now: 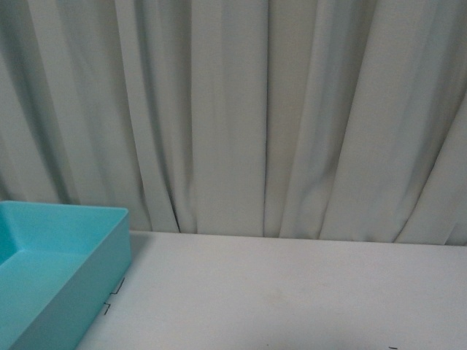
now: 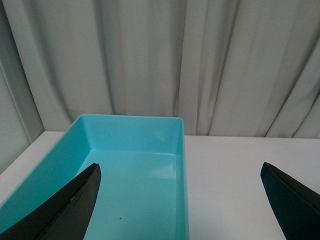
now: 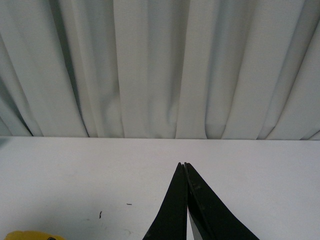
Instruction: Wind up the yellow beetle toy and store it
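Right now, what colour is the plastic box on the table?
The box is plain turquoise; the left wrist view shows it best.

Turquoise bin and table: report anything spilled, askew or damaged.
Nothing stands out. The turquoise bin sits level and intact on the white table; only a tiny dark speck on its floor and faint marks on the table.

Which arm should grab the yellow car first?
Probably the right: the yellow beetle toy shows only in the right wrist view, near the shut right gripper. The open left gripper faces the teal bin.
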`<state>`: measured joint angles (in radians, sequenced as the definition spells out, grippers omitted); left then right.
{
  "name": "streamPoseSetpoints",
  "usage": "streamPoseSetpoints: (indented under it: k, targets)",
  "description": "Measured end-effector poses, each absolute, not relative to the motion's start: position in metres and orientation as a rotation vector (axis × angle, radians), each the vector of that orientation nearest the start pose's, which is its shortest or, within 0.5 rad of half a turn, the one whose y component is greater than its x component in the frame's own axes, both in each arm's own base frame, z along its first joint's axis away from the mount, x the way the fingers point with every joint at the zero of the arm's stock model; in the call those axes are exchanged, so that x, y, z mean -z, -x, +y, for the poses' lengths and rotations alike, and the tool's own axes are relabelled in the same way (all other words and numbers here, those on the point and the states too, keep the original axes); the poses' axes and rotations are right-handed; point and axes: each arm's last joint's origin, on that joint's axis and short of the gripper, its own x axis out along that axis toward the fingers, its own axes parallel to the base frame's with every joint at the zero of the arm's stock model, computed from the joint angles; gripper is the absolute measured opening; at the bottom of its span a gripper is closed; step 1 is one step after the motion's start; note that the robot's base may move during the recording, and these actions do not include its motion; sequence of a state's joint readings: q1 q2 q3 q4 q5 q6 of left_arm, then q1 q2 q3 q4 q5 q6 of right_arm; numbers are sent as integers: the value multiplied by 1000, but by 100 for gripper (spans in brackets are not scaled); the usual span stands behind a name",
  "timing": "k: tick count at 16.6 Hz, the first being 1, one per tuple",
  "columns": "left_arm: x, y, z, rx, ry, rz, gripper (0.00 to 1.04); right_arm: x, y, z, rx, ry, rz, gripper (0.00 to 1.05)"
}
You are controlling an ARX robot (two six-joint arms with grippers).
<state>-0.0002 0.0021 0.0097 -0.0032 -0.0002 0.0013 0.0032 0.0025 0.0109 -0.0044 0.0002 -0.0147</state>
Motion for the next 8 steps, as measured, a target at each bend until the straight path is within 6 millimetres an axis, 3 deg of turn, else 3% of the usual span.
streamPoseSetpoints:
  k: [3, 4, 6, 8]
  targets:
    - [-166, -97, 0, 0, -1, -4, 98, -167, -97, 0, -3, 15, -5, 2]
    - [-166, -97, 0, 0, -1, -4, 98, -167, -97, 0, -3, 15, -4, 7]
    - [-166, -97, 0, 0, -1, -4, 98, -167, -97, 0, -3, 15, -5, 25]
    - [-166, -97, 0, 0, -1, -4, 98, -167, -97, 0, -3, 15, -4, 50]
